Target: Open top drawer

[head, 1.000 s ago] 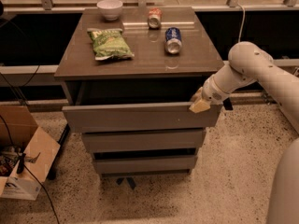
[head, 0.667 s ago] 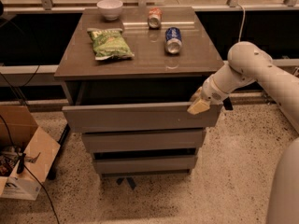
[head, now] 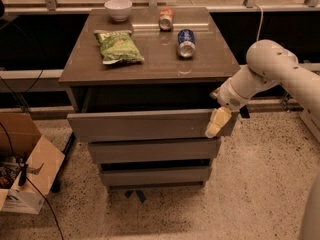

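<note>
Your gripper point(head: 217, 123) sits against the right end of the top drawer point(head: 140, 125), which juts out beneath the tabletop point(head: 160, 66). It is wide open. The lettering on the green bag point(head: 119, 46) and blue can point(head: 186, 42) is unreadable.

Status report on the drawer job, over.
Gripper at right end of top drawer front. Drawer partly out. Cardboard box on floor beside, not in the way.
</note>
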`<control>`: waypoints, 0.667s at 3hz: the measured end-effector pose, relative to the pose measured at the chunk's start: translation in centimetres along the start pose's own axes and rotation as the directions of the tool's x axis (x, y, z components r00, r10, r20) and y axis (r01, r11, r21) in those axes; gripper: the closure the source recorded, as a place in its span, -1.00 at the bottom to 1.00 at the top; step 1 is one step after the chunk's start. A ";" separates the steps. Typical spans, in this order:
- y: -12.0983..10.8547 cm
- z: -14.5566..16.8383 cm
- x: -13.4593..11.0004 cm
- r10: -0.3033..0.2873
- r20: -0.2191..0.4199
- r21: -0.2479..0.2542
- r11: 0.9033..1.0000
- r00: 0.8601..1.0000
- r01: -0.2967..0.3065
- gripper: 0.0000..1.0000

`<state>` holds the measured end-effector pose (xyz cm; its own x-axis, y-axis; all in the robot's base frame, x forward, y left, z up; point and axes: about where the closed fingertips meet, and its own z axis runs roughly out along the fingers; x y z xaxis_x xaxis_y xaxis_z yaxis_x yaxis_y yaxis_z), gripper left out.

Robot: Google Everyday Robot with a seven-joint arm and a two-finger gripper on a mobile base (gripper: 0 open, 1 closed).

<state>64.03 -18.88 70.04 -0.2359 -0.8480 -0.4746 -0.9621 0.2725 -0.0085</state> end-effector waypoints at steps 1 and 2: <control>0.0 0.0 0.0 0.001 -0.001 0.000 1.000 1.000 -0.001 -1.00; 0.0 0.5 1.1 0.030 0.009 -0.028 0.999 1.000 -0.030 -1.00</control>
<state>63.84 -19.56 69.09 -0.2636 -0.8355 -0.4822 -0.9581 0.2848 0.0303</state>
